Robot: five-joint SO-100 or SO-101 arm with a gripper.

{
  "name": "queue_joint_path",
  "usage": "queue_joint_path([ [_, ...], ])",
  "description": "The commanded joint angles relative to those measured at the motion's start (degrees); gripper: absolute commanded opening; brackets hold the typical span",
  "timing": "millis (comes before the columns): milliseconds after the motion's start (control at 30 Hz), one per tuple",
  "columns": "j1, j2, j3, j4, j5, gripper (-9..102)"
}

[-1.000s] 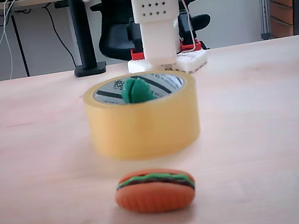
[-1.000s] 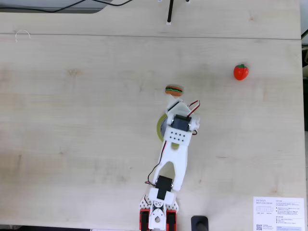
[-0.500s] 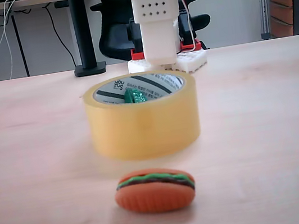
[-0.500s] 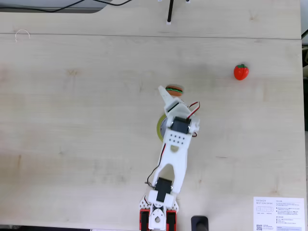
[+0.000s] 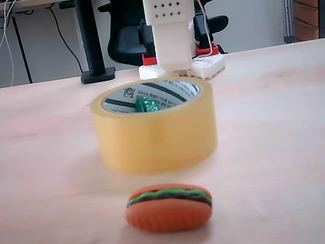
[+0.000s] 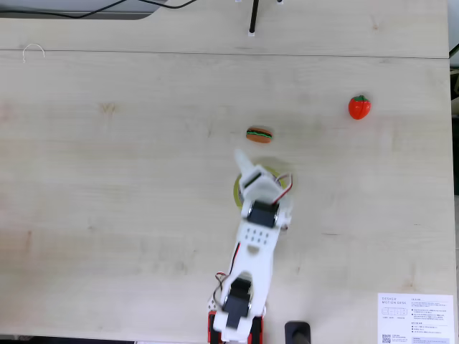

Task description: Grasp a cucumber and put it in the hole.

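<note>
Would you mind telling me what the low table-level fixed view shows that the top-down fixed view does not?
A fixed view at table level shows the cucumber sticking up inside the hole, plus the office chair behind the table. A fixed view from above shows a red strawberry toy, a printed sheet and the gripper, blurred over the roll. Both fixed views share the tape roll, the toy hamburger and the white arm.
</note>
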Motion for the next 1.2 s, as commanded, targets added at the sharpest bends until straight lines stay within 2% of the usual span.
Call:
queue_joint_path([
  [0,0.09,9.14,6.33,0.79,-0.35,47],
  [500,-3.52,34.72,40.25,-8.00,-3.69,33],
  [867,-3.52,43.68,53.26,-11.78,-12.13,22],
  [1067,-3.52,57.66,62.93,-14.41,-14.15,20],
  [1167,-3.52,59.33,64.34,-14.77,-17.05,19],
])
